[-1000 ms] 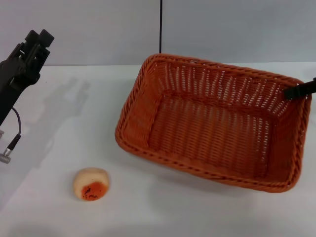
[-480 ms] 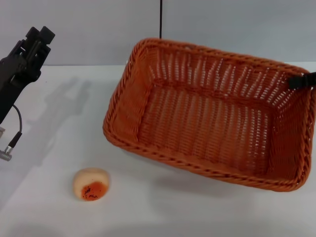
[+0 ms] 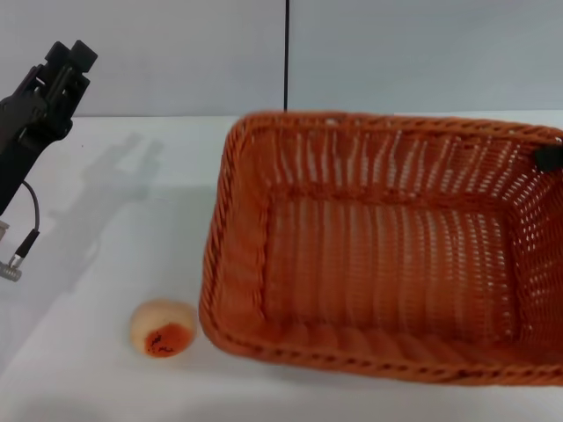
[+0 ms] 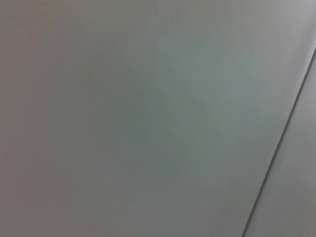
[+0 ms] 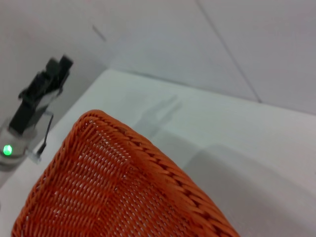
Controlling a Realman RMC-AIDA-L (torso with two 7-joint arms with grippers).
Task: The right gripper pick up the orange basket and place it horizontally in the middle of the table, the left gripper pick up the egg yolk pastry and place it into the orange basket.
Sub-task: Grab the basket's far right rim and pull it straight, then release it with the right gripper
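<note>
The orange basket (image 3: 378, 264) fills the right half of the head view, raised off the table (image 3: 123, 237) with its long side running left to right. My right gripper (image 3: 550, 156) shows only as a black tip at the basket's far right rim and is shut on it. In the right wrist view the basket (image 5: 123, 197) has a corner in the foreground. The egg yolk pastry (image 3: 163, 328) lies on the table just left of the basket's near left corner. At the far left my left gripper (image 3: 67, 60) is held high, open and holding nothing.
A thin cable with a metal plug (image 3: 12, 268) hangs from the left arm above the table's left edge. A grey wall with a dark vertical seam (image 3: 286, 53) stands behind the table. The left wrist view shows only that wall.
The basket has swung round with the right gripper, coming nearer and lower in the head view, and its near left corner now sits beside the pastry. The left arm and pastry have not moved.
</note>
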